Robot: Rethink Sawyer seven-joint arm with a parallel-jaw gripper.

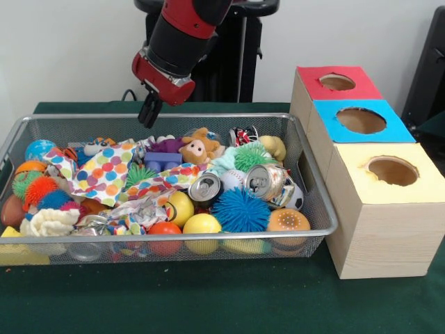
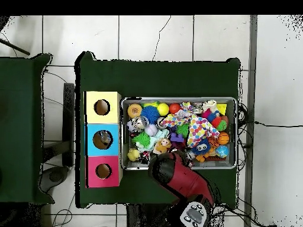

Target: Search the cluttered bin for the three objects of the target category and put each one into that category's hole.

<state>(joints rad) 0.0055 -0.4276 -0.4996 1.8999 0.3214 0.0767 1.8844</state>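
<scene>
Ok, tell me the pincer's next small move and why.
Probably straight down into the bin. The pincer hangs empty above the bin's back rim, over the polka-dot cloth and purple block, touching nothing; the target category isn't evident, so the cans are only a guess.

Bin [image 1: 316, 209] and three boxes side by side on the counter [image 1: 208, 299].
The bin holds piled toys, balls and cans [image 1: 206, 186]; the boxes [image 1: 386, 209] run in a row along one bin end, touching, tool [image 1: 149, 111] above the bin's far rim.
</scene>
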